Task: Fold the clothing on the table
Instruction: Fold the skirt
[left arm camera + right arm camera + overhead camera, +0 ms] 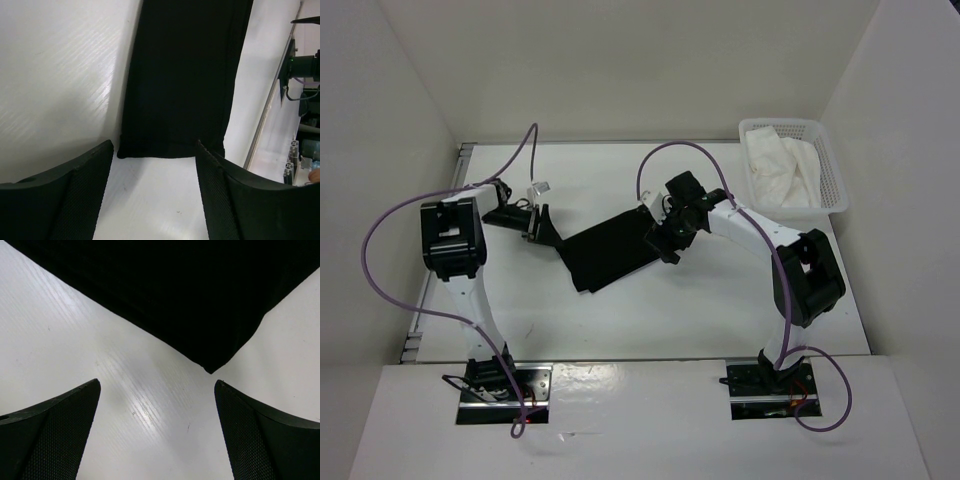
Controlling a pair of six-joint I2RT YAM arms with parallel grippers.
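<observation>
The plain black, roughly rectangular piece of soft clothing [610, 252] lies flat and aslant in the middle of the large white table [650, 320]; the left gripper [154, 150] is spread with nothing between its fingers, the garment's short hem just ahead of its tips; the right gripper [157, 385] is likewise spread and empty, one corner of the garment pointing into its gap. At the far right corner sits a white mesh plastic basket [836, 180] holding crumpled white cloth [780, 172]; one garment, one basket, two grippers.
</observation>
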